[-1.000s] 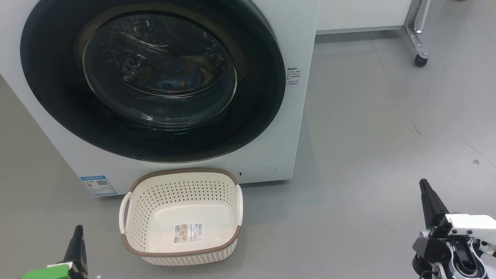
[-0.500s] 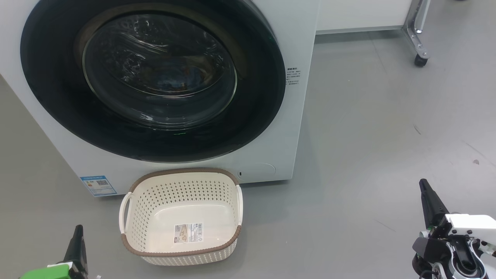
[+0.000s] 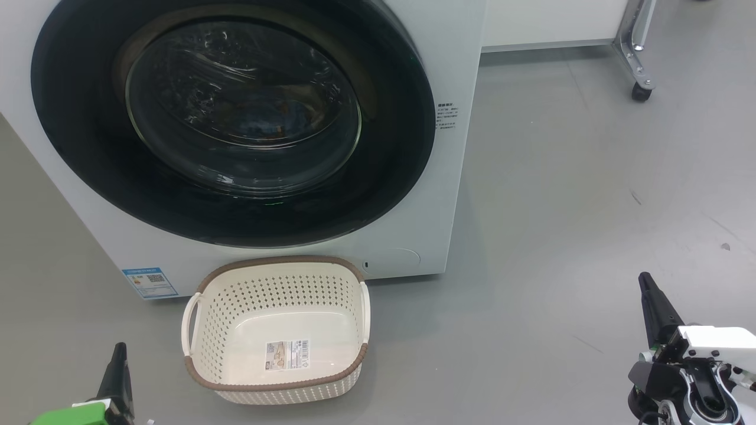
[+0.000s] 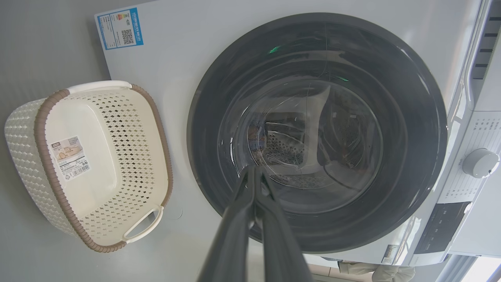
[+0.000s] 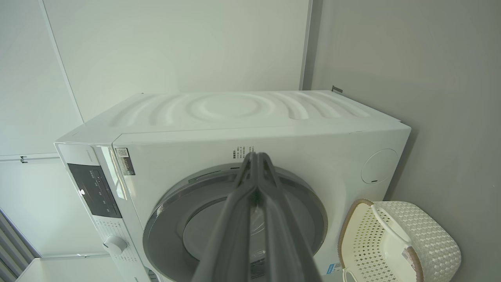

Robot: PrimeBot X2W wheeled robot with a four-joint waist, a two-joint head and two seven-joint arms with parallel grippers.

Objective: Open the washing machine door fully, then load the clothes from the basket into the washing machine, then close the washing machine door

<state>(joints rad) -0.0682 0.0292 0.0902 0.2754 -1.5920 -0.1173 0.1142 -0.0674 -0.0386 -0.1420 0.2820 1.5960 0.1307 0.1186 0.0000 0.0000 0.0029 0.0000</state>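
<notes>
The white washing machine (image 3: 413,260) stands ahead with its round black washing machine door (image 3: 88,147) shut flat against the front. Behind the glass bowl, a dim blue and orange-brown patch (image 3: 269,125) looks like the clothes. The cream basket (image 3: 277,260) sits on the floor against the machine's base, holding just a label sticker. My left gripper (image 3: 120,348) is shut at the lower left, short of the basket. My right gripper (image 3: 644,278) is shut at the lower right, well apart from both. The left wrist view shows my left gripper (image 4: 254,168) shut with nothing in it, and the right wrist view shows the same of my right gripper (image 5: 256,154).
A metal frame leg on a caster (image 3: 641,88) stands at the back right beside a white panel (image 3: 549,23). Grey floor (image 3: 561,206) stretches right of the machine. The control panel knob (image 4: 480,162) sits above the door.
</notes>
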